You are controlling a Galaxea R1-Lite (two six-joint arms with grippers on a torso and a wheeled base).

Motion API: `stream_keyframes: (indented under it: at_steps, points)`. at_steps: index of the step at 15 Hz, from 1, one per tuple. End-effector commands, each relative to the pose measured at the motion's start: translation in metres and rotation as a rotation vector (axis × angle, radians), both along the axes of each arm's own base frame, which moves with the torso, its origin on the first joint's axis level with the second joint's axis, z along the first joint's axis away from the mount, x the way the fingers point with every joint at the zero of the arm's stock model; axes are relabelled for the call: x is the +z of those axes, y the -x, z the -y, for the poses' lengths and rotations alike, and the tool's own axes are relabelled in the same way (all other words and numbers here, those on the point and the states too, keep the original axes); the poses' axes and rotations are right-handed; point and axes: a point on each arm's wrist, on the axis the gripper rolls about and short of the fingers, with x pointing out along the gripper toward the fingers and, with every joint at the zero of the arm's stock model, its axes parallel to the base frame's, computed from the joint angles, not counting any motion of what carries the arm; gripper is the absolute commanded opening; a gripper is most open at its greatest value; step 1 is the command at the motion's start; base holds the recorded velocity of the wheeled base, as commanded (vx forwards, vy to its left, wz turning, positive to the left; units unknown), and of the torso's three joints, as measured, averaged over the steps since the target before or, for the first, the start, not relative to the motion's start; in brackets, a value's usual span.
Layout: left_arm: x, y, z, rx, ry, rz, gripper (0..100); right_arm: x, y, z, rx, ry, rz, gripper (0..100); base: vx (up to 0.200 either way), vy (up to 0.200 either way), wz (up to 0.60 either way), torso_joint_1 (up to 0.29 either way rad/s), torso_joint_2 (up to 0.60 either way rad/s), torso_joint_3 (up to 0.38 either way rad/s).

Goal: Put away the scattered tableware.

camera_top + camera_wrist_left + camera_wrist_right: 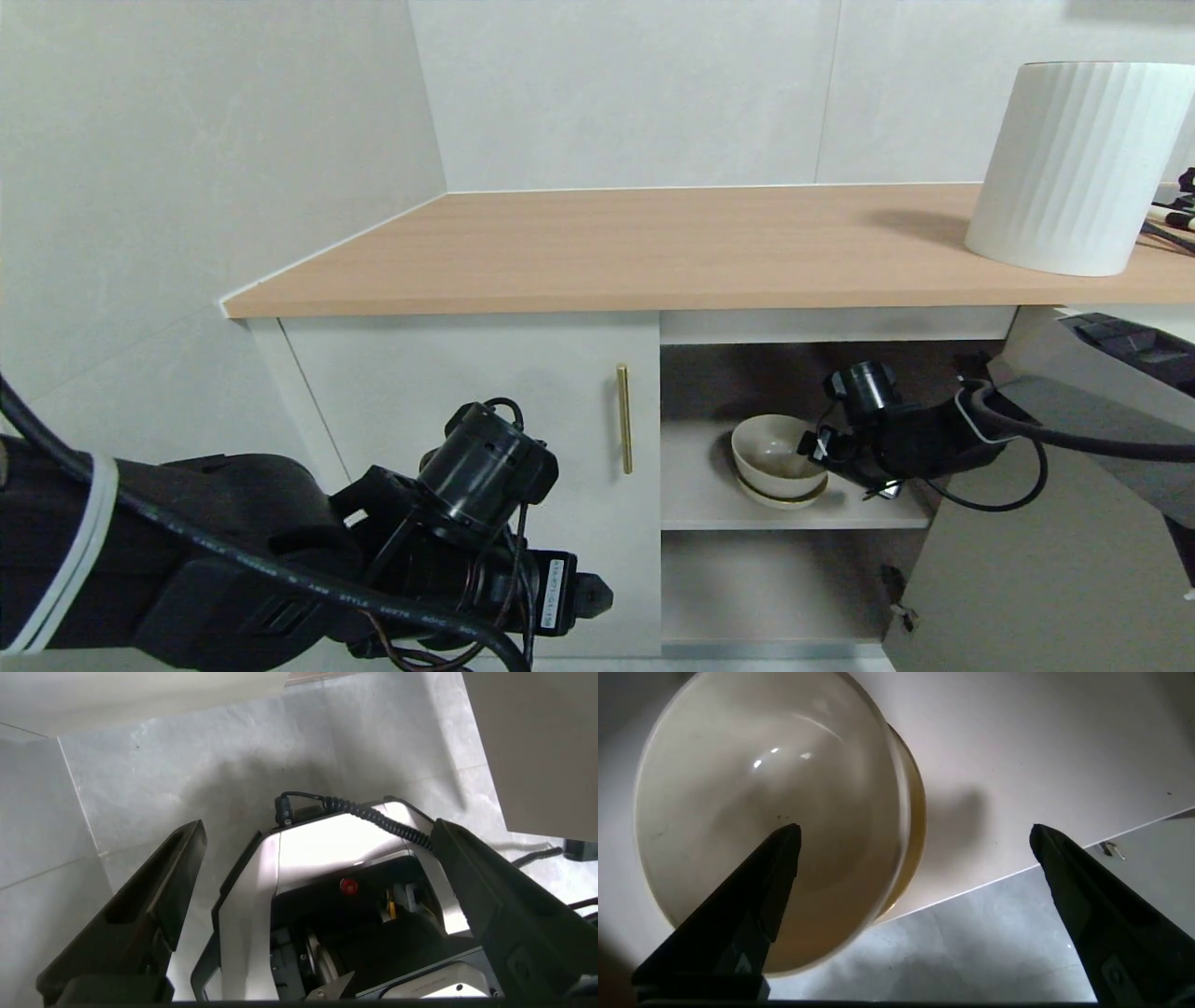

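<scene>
Since the cupboard's right door (1027, 579) stands swung open, I can see the middle shelf (700, 504), where the bowl (775, 455) sits nested on a shallower dish (782, 495), both well inside the cabinet. That stacking looks deliberate to me: like goes on like, and the pair takes up only one spot on the shelf. My right gripper (814, 450) is inside the opening just beside the bowl's rim, with its fingers spread wide and nothing clamped. From its wrist camera one finger lies across the bowl's mouth and the other is well off to the side. I read that as the bowl being set down, not gripped. My left gripper (320, 826) is low in front of the closed left door (448, 373), jaws apart and empty, parked out of the way. The bowl is round, deep and cream, with a glossy glaze that catches small highlights; the dish beneath looks yellower. The shelf is flat matt white, the handle (624, 418) a slim brass bar, and the countertop (607, 252) warm wood grain carrying a ribbed white canister (1074, 168).
</scene>
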Motion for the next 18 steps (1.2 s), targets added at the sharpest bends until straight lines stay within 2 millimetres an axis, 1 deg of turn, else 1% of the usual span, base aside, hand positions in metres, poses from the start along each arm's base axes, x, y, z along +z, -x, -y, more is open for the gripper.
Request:
stream_keyframes:
  at_steps: [1,2,3,4,5,6,7,8,9,10,11,13,14,15,17,18]
  points:
    - [0.003,0.0,-0.002,0.01,0.004,0.012,100,0.011,0.008,-0.001,-0.001,0.003,0.012,100,0.0,0.0,0.0,0.0,0.0,0.0]
    - [0.01,0.002,-0.005,0.016,0.009,0.037,100,0.027,0.022,-0.004,0.014,0.001,0.024,100,0.0,0.0,0.0,0.0,0.0,0.0]
    - [0.014,0.003,-0.007,0.018,0.017,0.052,100,0.036,0.032,-0.009,0.034,-0.001,0.028,100,0.0,0.0,0.0,0.0,0.0,0.0]
    - [0.026,0.006,-0.013,0.023,0.041,0.085,100,0.055,0.051,-0.012,0.071,0.0,0.045,100,0.0,0.0,0.0,0.0,0.0,0.0]
    - [0.044,0.014,-0.024,0.021,0.072,0.145,100,0.091,0.082,-0.004,0.146,0.03,0.095,100,0.0,0.0,0.0,0.0,0.0,0.0]
    - [0.059,0.019,-0.036,0.032,0.096,0.196,100,0.113,0.106,0.001,0.214,0.029,0.127,100,0.0,0.0,0.0,0.0,0.0,0.0]
    - [0.071,0.028,-0.047,0.038,0.124,0.24,100,0.132,0.13,0.003,0.287,0.021,0.148,100,0.0,0.0,0.0,0.0,0.0,0.0]
    - [0.081,0.043,-0.057,0.031,0.145,0.278,100,0.15,0.156,0.007,0.339,0.017,0.148,100,0.0,0.0,0.0,0.0,0.0,0.0]
    - [0.085,0.054,-0.065,0.008,0.138,0.302,100,0.161,0.174,0.01,0.381,-0.005,0.127,100,0.0,0.0,0.0,0.0,0.0,0.0]
    - [0.087,0.057,-0.068,0.0,0.135,0.309,100,0.165,0.182,0.01,0.404,-0.017,0.117,100,0.0,0.0,0.0,0.0,0.0,0.0]
    - [0.089,0.067,-0.079,0.009,0.133,0.314,100,0.172,0.197,0.012,0.434,-0.027,0.08,100,0.0,0.0,0.0,0.0,0.0,0.0]
    - [0.09,0.069,-0.091,0.047,0.122,0.334,100,0.175,0.208,0.013,0.447,-0.026,0.07,100,0.0,0.0,0.0,0.0,0.0,0.0]
    - [0.093,0.074,-0.1,0.074,0.128,0.36,100,0.177,0.22,0.013,0.467,-0.027,0.065,100,0.0,0.0,0.0,0.0,0.0,0.0]
    - [0.092,0.076,-0.102,0.076,0.129,0.361,100,0.178,0.227,0.013,0.48,-0.025,0.059,100,0.0,0.0,0.0,0.0,0.0,0.0]
    - [0.09,0.072,-0.101,0.087,0.117,0.351,100,0.172,0.235,0.013,0.495,-0.02,0.043,100,0.0,0.0,0.0,0.0,0.0,0.0]
    - [0.09,0.071,-0.101,0.087,0.117,0.351,100,0.171,0.236,0.013,0.498,-0.018,0.039,100,0.0,0.0,0.0,0.0,0.0,0.0]
